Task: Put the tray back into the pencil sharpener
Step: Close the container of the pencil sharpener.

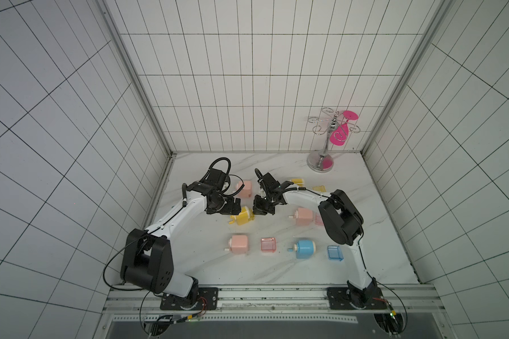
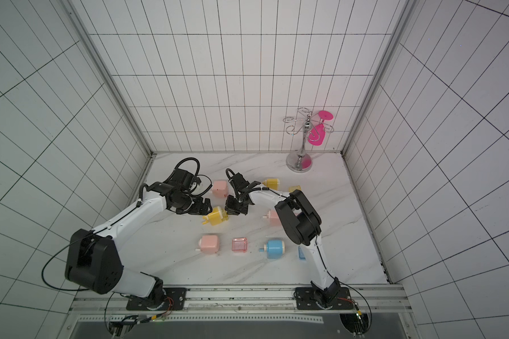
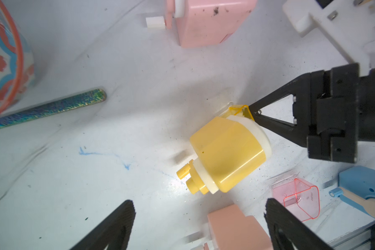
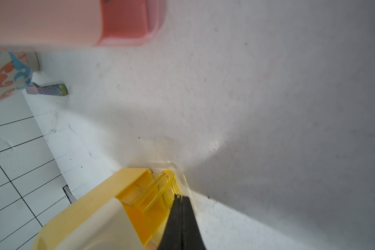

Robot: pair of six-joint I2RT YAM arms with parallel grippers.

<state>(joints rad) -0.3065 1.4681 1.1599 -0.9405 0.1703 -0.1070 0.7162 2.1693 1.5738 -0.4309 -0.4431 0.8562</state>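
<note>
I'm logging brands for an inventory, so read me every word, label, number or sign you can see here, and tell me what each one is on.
Nothing here can be read as text.
Pink clear tray: a small embossed mark on its wall, too small and blurred to read.
Yellow pencil sharpener: no lettering shows.
Patterned cup: decoration only, no words.

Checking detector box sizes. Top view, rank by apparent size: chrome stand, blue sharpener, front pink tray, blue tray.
In a top view:
1. chrome stand
2. blue sharpener
3. front pink tray, blue tray: alike, unranked
</note>
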